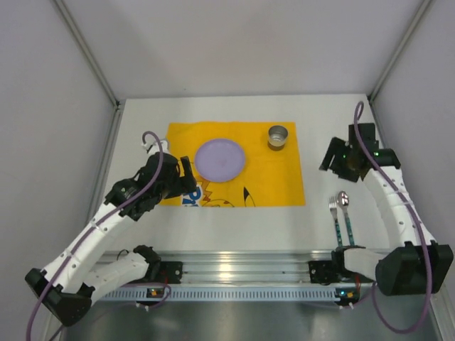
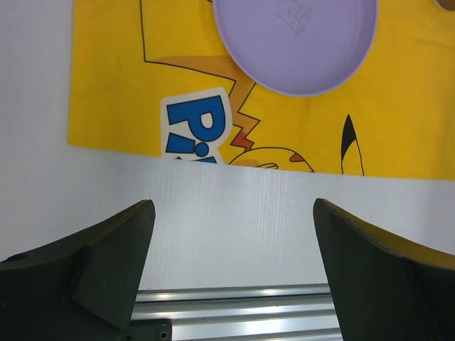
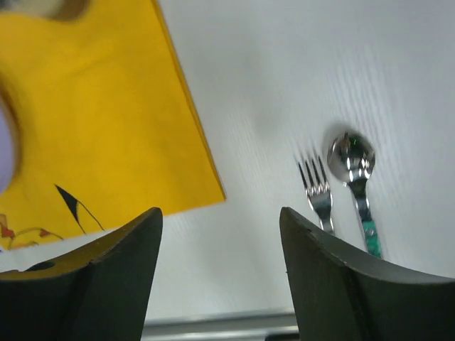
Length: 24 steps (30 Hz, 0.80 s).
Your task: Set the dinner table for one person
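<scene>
**Bench** (image 1: pixel 242 226): white, bears the whole setting. Landmark: yellow mat (image 1: pixel 274 181), laid at mid-bench as the diner's place.

**Purple plate** (image 1: pixel 221 159): on the mat, left of its centre, as the main dish.

**Metal cup** (image 1: pixel 278 136): on the mat's far right corner, the likely drink spot.

**Fork** (image 3: pixel 318 190) and **spoon** (image 3: pixel 353 167): side by side on bare bench, right of the mat's near corner, probably awaiting placement.

**Left end effector** (image 2: pixel 233 206): spread, empty, at the mat's near left corner.

**Right end effector** (image 3: pixel 220 211): spread, empty, right of the mat, facing the cutlery.
</scene>
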### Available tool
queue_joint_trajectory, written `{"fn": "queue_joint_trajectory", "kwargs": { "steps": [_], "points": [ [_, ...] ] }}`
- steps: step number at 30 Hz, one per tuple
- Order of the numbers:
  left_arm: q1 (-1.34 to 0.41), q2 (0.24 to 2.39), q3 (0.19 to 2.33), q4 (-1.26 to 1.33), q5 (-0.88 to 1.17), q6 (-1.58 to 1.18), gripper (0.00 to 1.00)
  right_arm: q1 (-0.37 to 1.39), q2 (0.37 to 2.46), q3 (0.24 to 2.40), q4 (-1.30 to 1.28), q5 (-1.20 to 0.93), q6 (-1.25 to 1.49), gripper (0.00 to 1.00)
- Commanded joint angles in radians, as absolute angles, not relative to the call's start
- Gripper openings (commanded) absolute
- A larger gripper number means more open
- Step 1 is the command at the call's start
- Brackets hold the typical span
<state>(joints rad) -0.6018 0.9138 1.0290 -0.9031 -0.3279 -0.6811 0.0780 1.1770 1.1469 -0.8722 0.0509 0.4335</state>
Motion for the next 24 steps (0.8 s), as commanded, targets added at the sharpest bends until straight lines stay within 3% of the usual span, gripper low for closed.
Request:
{"fn": "queue_joint_trajectory", "kwargs": {
  "steps": [1,9,15,24],
  "points": [
    [-0.6,0.946,1.011,-0.746,-0.23,-0.664,0.98,-0.035,1.258,0.927,-0.931,-0.207,0.483,0.64],
    [-0.598,0.973,1.005,-0.727,-0.213,-0.657,0.98,-0.162,1.313,0.796,-0.916,-0.193,0.486,0.65],
    [-0.6,0.901,0.951,-0.749,-0.23,-0.699,0.98,-0.285,1.308,0.787,-0.93,-0.132,0.44,0.71],
    [-0.6,0.844,0.884,-0.761,-0.248,-0.753,0.98,-0.305,1.431,0.785,-0.908,-0.103,0.469,0.66]
  ]
}}
